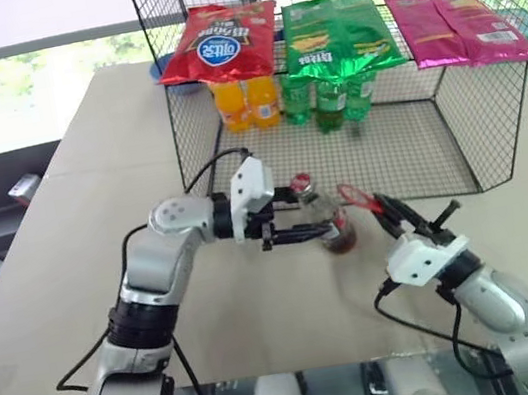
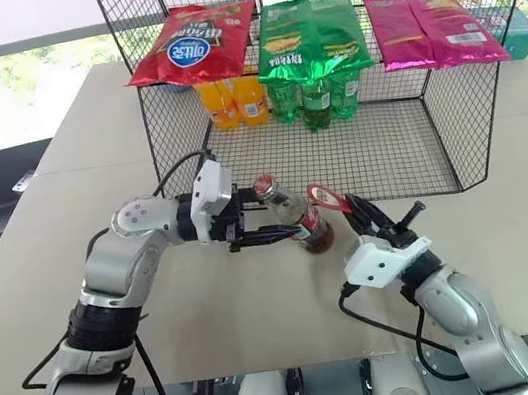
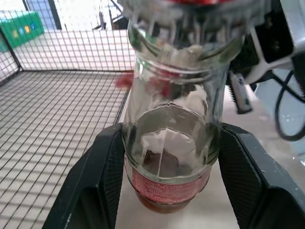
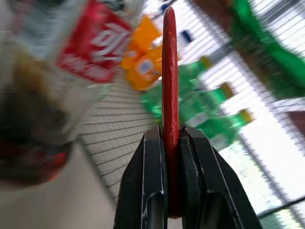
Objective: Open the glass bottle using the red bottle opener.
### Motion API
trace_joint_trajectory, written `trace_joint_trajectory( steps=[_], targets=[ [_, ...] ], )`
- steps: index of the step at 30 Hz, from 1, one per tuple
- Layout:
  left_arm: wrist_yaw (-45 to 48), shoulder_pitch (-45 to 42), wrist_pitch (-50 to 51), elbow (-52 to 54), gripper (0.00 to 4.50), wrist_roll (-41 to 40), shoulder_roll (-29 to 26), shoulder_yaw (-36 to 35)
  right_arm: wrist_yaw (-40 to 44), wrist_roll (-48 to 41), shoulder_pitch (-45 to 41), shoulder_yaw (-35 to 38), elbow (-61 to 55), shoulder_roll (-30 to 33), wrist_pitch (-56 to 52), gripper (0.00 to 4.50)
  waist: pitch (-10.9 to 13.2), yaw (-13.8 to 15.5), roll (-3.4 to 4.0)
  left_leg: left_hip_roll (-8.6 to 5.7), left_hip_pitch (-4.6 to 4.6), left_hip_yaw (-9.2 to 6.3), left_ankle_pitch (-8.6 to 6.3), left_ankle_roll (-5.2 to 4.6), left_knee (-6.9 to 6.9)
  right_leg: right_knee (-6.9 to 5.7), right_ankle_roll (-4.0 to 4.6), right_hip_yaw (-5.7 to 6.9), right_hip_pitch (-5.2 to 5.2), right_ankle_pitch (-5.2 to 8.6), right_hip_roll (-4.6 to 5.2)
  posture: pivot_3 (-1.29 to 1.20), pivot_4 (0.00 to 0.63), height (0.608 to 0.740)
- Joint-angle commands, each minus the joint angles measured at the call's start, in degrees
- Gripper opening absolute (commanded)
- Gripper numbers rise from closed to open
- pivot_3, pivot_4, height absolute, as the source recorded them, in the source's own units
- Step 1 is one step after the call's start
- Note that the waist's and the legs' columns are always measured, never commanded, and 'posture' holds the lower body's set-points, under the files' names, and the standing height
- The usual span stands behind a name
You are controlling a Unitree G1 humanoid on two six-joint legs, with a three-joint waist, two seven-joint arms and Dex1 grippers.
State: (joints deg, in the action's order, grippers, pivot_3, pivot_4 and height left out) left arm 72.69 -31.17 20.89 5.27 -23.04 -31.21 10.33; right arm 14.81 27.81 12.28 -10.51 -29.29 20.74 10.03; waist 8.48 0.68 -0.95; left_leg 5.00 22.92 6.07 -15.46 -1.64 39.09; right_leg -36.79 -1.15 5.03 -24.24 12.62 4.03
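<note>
Head stereo pair plus two wrist cams.
Both eye views look forward and down over the worktop (image 1: 68,240), sharing both arms and the wire cage (image 1: 415,132). Left wrist cam sits very close on the glass bottle (image 3: 169,143); right wrist cam looks along the red bottle opener (image 4: 170,76) toward the cage.

Three snack bags are seen draped on the wire cage (image 1: 456,130): one red bag (image 1: 221,42), one green bag (image 1: 336,35) and one pink bag (image 1: 458,26). Inside, two orange bottles (image 1: 246,103) and three green bottles (image 1: 330,97) are counted. One glass bottle (image 1: 325,216) and one red opener (image 1: 358,199) are pictured in front, each held by one of two grippers, left (image 1: 301,222) and right (image 1: 385,210).
</note>
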Motion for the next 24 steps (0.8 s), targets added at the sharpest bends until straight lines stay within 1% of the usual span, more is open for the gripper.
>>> trace_joint_trajectory(
  steps=[1,13,21,22,23,24],
  targets=[
    [0.8,-2.7,0.8,0.9,2.3,-0.6,-1.0,-0.2,1.1,-3.2,-0.3,0.5,-1.7,-0.8,-1.6,0.0,0.0,0.0,-0.01,0.0,0.0,-0.01,0.0,0.0,0.0,0.0,0.0,0.0,0.0,0.0,0.0,0.0,0.15,0.74],
    [0.5,-3.3,0.3,1.1,2.3,3.2,-0.6,4.5,0.7,-6.7,-1.7,2.6,-2.7,-3.6,-7.7,0.0,0.0,0.0,0.0,0.0,-0.01,0.01,0.0,0.0,0.0,0.0,-0.01,0.0,0.01,-0.01,0.0,0.0,0.15,0.74],
    [0.1,-4.1,1.1,-0.1,2.3,2.9,1.2,4.3,0.7,-7.4,-3.1,3.5,-4.4,-4.6,-10.5,0.0,0.0,0.1,0.0,0.0,-0.01,0.01,0.0,0.0,0.0,-0.01,-0.02,0.0,0.01,-0.01,0.0,0.0,0.15,0.74],
    [0.0,-4.2,1.3,-0.1,3.32,2.7,1.3,4.1,0.7,-7.4,-3.4,3.6,-4.6,-4.6,-10.7,0.0,0.0,0.1,0.0,0.0,-0.01,0.01,0.0,0.0,0.0,-0.01,-0.02,-0.01,0.01,-0.01,0.0,0.0,0.15,0.74],
    [-0.1,-4.2,1.4,-0.3,3.62,2.6,1.4,3.9,0.8,-7.4,-3.7,3.5,-4.7,-4.6,-10.9,0.0,0.0,0.1,0.0,0.0,-0.01,0.01,0.0,0.0,0.0,-0.01,-0.02,-0.01,0.01,-0.01,0.0,0.0,0.15,0.74],
    [-0.1,-4.1,1.4,-0.3,4.07,2.4,1.6,3.7,0.8,-7.3,-4.0,3.5,-4.6,-4.5,-11.0,0.0,0.0,0.1,0.0,0.0,-0.01,0.01,0.0,0.0,0.01,-0.01,-0.02,-0.01,0.01,-0.01,0.0,0.0,0.15,0.74]
  ],
)
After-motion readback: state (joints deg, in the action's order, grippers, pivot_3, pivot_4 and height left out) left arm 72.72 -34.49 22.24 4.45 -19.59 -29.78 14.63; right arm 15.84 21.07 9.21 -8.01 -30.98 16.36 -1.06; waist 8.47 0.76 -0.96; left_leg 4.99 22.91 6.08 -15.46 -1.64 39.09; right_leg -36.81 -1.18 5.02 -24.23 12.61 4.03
